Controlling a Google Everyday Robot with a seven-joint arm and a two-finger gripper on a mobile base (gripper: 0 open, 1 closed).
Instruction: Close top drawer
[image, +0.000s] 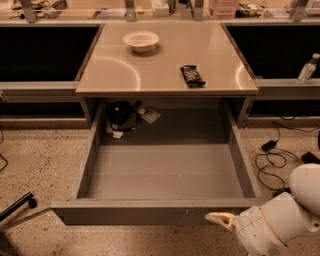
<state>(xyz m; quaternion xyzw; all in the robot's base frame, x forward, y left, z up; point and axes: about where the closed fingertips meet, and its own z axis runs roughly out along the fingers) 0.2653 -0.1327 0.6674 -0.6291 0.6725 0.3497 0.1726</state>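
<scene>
Gripper (222, 219) sits low at the front right corner of the drawer (145, 216), tip at or just off the front panel; contact can't be confirmed. Whether it's spread or closed isn't visible. White arm (280, 227) runs off behind it to the right.

Drawer is pulled well out from under the table (165, 62). The front panel stretches away left of the gripper and the grey tray reaches ahead of it.

Ahead of the gripper and left, inside the drawer at the back: black object (120, 114), pale tag (150, 116) just beside it.

On the tabletop, further ahead:
- white bowl (141, 40), far left
- dark packet (192, 76), nearer, slightly left; print too small to read

Right of the gripper: black cables (272, 162) on the speckled floor (45, 160). A bottle (306, 69) stands far ahead-right on a ledge. Far left on the floor: black bar (15, 207).
</scene>
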